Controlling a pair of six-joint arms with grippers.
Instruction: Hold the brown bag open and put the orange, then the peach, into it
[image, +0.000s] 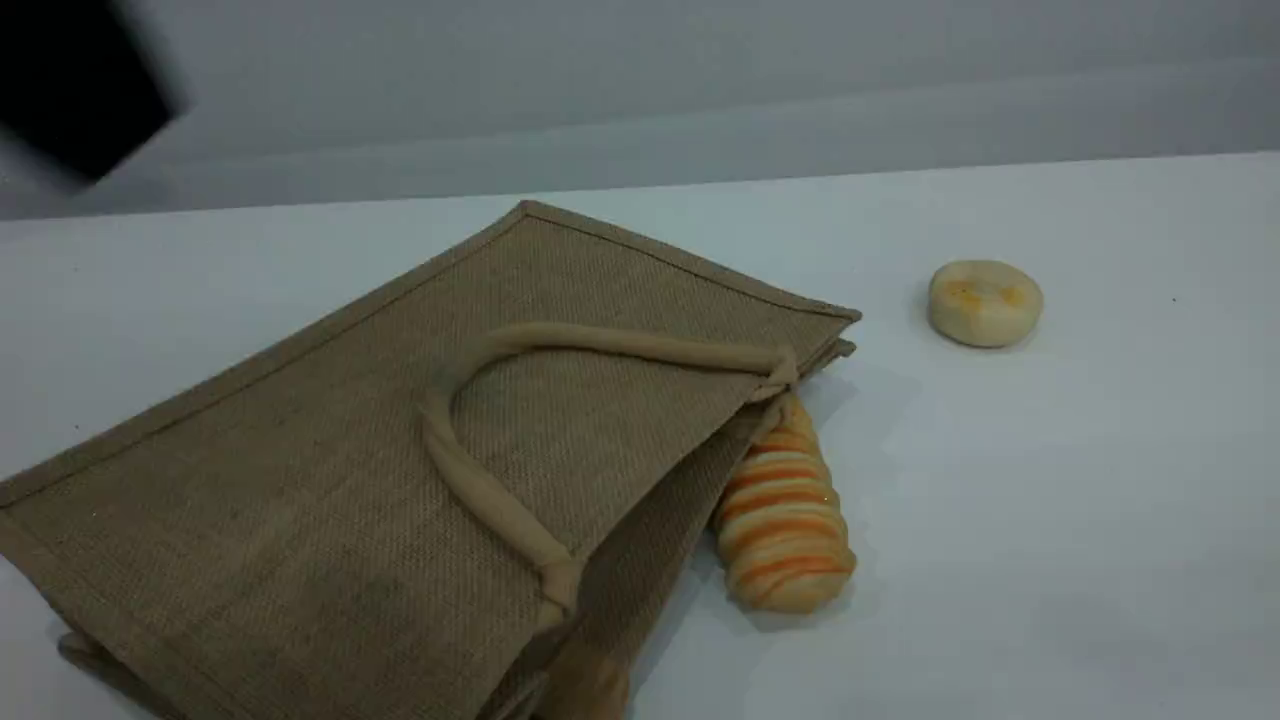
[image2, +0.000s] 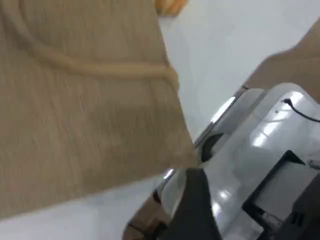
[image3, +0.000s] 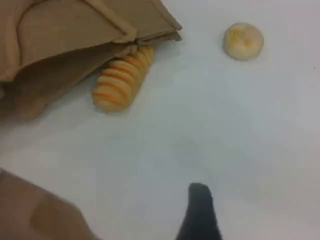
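The brown bag (image: 380, 470) lies flat on the white table, its beige handle (image: 470, 480) folded back over the top face and its mouth toward the right. The left wrist view shows the bag (image2: 80, 110) close below, with one dark fingertip (image2: 194, 200) of my left gripper past its edge; I cannot tell how that gripper's jaws stand. A dark blur (image: 80, 90) at the scene's top left is my left arm. One fingertip (image3: 200, 210) of my right gripper hangs over bare table with nothing in it, well short of the bag (image3: 75, 35). Neither the orange nor the peach is in view.
A striped orange-and-cream bread loaf (image: 785, 520) lies at the bag's mouth, partly under its edge. A flat pale-yellow disc (image: 985, 302) sits alone at the back right. A shiny metal structure (image2: 260, 150) shows beyond the table edge in the left wrist view.
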